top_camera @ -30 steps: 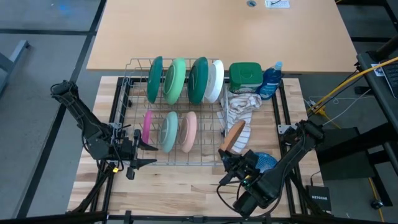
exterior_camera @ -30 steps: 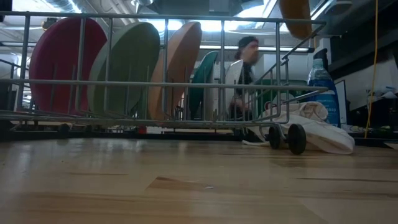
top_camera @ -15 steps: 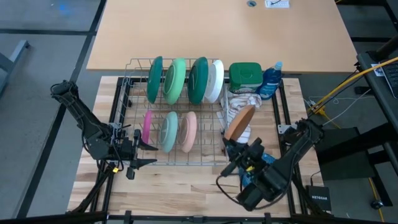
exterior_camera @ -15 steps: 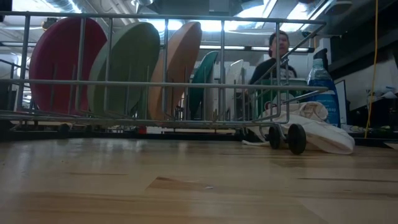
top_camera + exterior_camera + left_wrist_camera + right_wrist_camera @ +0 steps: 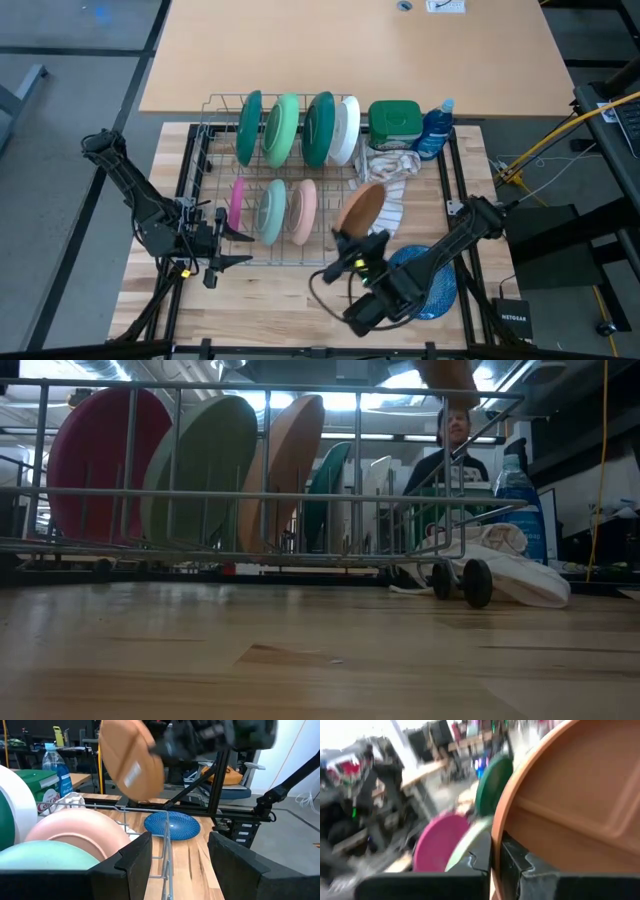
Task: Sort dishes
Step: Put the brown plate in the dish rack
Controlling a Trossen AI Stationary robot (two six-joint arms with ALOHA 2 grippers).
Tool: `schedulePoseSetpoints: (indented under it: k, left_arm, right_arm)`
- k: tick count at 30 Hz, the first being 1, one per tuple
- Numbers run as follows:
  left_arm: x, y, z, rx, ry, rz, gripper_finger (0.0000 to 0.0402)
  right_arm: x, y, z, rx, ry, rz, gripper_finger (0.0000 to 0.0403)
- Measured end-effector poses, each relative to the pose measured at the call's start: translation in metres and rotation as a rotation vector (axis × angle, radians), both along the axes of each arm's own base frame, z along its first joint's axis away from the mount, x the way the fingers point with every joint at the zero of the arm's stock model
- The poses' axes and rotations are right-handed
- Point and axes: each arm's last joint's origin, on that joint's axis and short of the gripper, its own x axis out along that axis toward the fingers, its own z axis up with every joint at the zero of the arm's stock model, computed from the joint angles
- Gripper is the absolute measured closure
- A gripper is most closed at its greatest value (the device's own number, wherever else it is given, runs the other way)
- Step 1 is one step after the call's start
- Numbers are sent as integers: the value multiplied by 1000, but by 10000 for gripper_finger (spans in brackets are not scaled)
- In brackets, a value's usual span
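Note:
My right gripper [image 5: 350, 243] is shut on a brown plate [image 5: 360, 208], which it holds in the air by the right end of the wire rack [image 5: 215, 150]. In the rack's far row stand dark green [image 5: 248, 127], light green [image 5: 284, 129], dark green [image 5: 319, 127] and white [image 5: 346, 129] plates on edge. The near row holds magenta [image 5: 236, 203], pale teal [image 5: 270, 210] and pink [image 5: 303, 210] plates. A navy plate [image 5: 428, 282] lies flat on the table. My left gripper [image 5: 225, 245] waits open at the rack's near left corner. My right gripper pinches the brown plate's rim [image 5: 498, 827] at its near edge, one finger [image 5: 481, 856] on each face. The fingers reach in about level from the table's near side. The plate stands on edge, tilted, lifted clear of rack and table.
A beige-and-white cloth [image 5: 392, 170] lies right of the rack, just beyond the held plate. A green lidded tub [image 5: 394, 120] and a blue bottle [image 5: 436, 128] stand at the back right. A person [image 5: 450, 445] shows behind the rack in the low view.
My right gripper has carried the brown plate slightly up and toward the table's left, staying by the rack's right end, rolling its wrist so the plate has turned slightly. The navy plate now lies uncovered.

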Motion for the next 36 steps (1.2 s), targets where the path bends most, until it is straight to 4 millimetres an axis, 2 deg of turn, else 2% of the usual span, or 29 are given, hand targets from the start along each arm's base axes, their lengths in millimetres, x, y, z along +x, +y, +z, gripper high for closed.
schedulePoseSetpoints:
  k: [3, 6, 10, 15, 20, 24, 27, 31, 36]
  left_arm:
    - [0, 0, 0, 1, 0, 0, 218]
    - [0, 0, 0, 21, 0, -1, 218]
    - [0, 0, 0, 24, 1, -1, 218]
    - [0, 0, 0, 0, 0, 0, 218]
    - [0, 0, 0, -10, 0, 1, 218]
    - [0, 0, -1, -31, 3, 3, 218]
    - [0, 0, -1, -57, 5, 4, 218]
    - [0, 0, -1, -82, 5, 6, 218]
    - [0, 0, -1, -109, 4, 8, 218]
  right_arm:
    - [16, 13, -10, 85, 48, 68, 386]
    - [32, 26, -10, 120, 72, 180, 386]
    - [54, 33, 6, 81, 110, 414, 386]
    - [69, 25, 31, -74, 102, 586, 386]
    - [54, 12, 59, -111, 97, 588, 386]
    - [34, 6, 70, -177, 179, 514, 386]
    - [17, 3, 74, -219, 247, 450, 386]
    - [-5, -2, 69, -224, 341, 383, 386]
    - [-39, -21, 66, -212, 426, 263, 386]
